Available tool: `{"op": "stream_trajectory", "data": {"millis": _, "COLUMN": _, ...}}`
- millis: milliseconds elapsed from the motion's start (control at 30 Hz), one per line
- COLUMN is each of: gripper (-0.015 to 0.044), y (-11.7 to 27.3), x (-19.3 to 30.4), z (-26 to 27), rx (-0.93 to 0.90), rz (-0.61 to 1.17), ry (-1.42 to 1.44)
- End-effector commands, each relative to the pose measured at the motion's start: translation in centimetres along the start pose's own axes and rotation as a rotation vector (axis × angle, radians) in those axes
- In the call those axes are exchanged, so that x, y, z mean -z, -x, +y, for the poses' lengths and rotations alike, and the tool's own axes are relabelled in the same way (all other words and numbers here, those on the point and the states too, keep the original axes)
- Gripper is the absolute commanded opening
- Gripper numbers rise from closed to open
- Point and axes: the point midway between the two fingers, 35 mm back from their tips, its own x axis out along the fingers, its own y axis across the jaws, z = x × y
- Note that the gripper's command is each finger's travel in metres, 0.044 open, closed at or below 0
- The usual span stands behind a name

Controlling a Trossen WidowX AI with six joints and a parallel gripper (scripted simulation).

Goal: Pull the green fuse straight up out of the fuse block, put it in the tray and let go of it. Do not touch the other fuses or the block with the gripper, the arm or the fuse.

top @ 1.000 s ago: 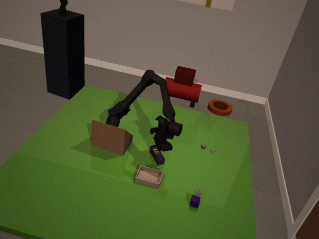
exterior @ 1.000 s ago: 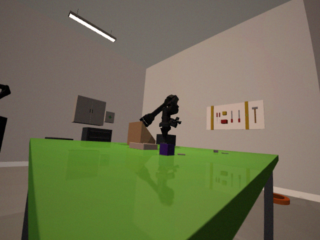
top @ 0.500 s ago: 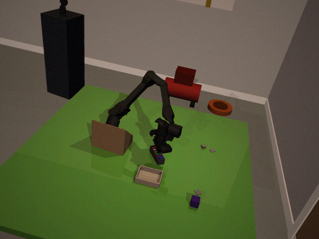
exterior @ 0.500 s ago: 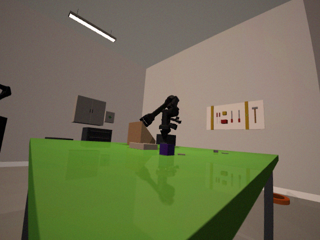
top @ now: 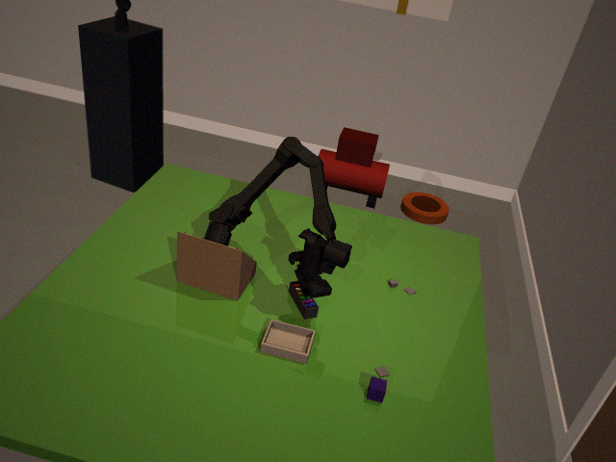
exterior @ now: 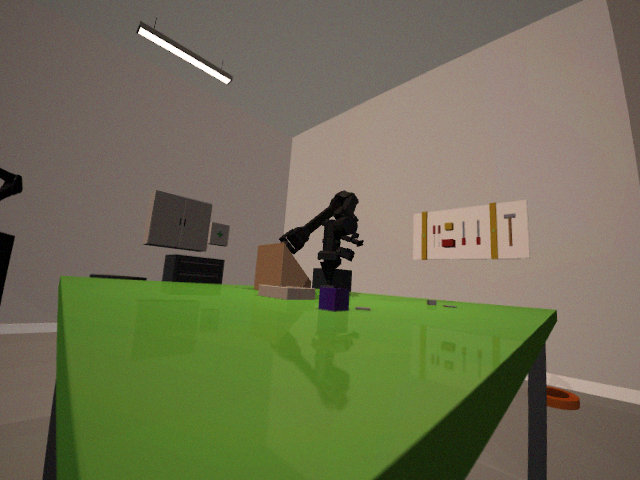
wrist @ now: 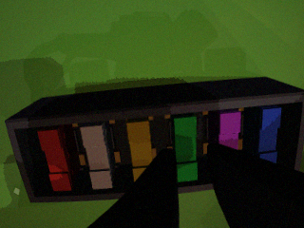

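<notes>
The green fuse (wrist: 185,130) sits in its slot in the dark fuse block (wrist: 142,99) (top: 310,314), between the yellow fuse (wrist: 139,135) and the magenta fuse (wrist: 230,124). The red fuse (wrist: 53,147), white fuse (wrist: 95,149) and blue fuse (wrist: 271,125) are seated too. My gripper (wrist: 189,158) (top: 317,289) (exterior: 327,282) is slightly open and empty, pointing down above the block. In the wrist view its fingertips appear on either side of the green fuse; the right one overlaps the magenta fuse's lower part. The tray (top: 283,351) (exterior: 272,291) is empty. Fingertip height is unclear.
A brown wedge-shaped block (top: 211,269) (exterior: 269,266) stands beside the arm's base. A purple cube (top: 376,390) (exterior: 333,299) and a flat grey piece (top: 382,371) (exterior: 362,308) lie beyond the tray. Two small grey pieces (top: 393,283) lie to the right of the fuse block.
</notes>
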Motion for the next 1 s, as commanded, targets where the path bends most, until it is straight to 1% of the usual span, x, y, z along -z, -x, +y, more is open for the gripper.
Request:
{"op": "stream_trajectory", "data": {"millis": 0, "gripper": 0.0068, "y": -0.16, "x": -0.04, "z": 0.05, "rx": -0.003, "rz": -0.004, "ry": -0.006}}
{"op": "stream_trajectory", "data": {"millis": 467, "gripper": 0.0068, "y": -1.01, "x": -0.05, "z": 0.06, "rx": -0.004, "rz": -0.004, "ry": -0.006}}
{"op": "stream_trajectory", "data": {"millis": 800, "gripper": 0.0001, "y": -0.92, "x": 0.00, "z": 0.02, "rx": -0.001, "rz": 0.000, "ry": 0.000}}
{"op": "stream_trajectory", "data": {"millis": 967, "gripper": 0.0000, "y": -0.89, "x": 0.00, "z": 0.02, "rx": -0.001, "rz": 0.000, "ry": 0.000}}
